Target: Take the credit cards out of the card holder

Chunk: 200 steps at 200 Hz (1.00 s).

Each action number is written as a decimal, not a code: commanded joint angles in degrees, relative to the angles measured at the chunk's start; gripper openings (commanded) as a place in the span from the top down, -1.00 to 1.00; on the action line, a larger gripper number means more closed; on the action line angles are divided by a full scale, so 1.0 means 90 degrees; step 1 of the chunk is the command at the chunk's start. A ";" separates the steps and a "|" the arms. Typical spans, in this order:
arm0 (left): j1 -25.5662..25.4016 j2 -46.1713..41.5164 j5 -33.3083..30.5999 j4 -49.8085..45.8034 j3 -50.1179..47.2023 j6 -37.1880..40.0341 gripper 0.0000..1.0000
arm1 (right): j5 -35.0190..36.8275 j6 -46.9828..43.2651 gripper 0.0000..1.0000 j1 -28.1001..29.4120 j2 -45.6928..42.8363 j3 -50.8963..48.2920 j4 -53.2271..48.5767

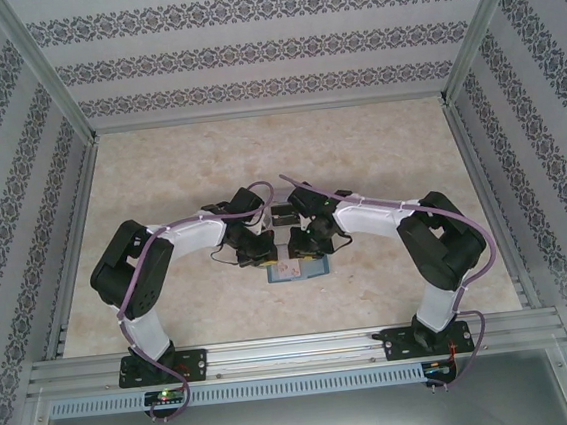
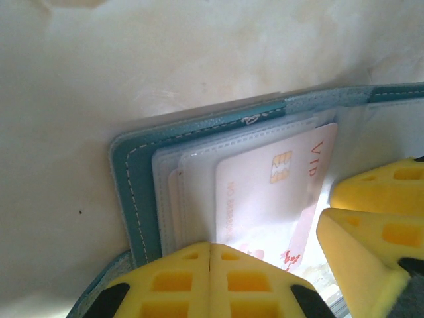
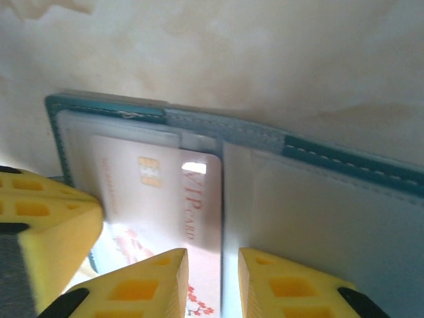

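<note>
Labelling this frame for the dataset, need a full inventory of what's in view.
card holder: one, teal, lying open on the table between the arms.
credit card: at least one, pale with gold chip and red lettering, in the holder's clear sleeve.
table: one, beige marbled.
enclosure walls: three, pale patterned, around the table.
arms: two, white and black, bent inward over the holder.
left fingers: yellow, shut, over the holder.
right fingers: yellow, open, astride the card's edge.
</note>
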 commanded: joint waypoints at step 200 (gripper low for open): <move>-0.0118 0.0391 -0.0612 -0.0989 0.0141 0.0325 1.00 | -0.0836 0.0257 0.59 -0.0158 -0.0163 -0.0464 0.0866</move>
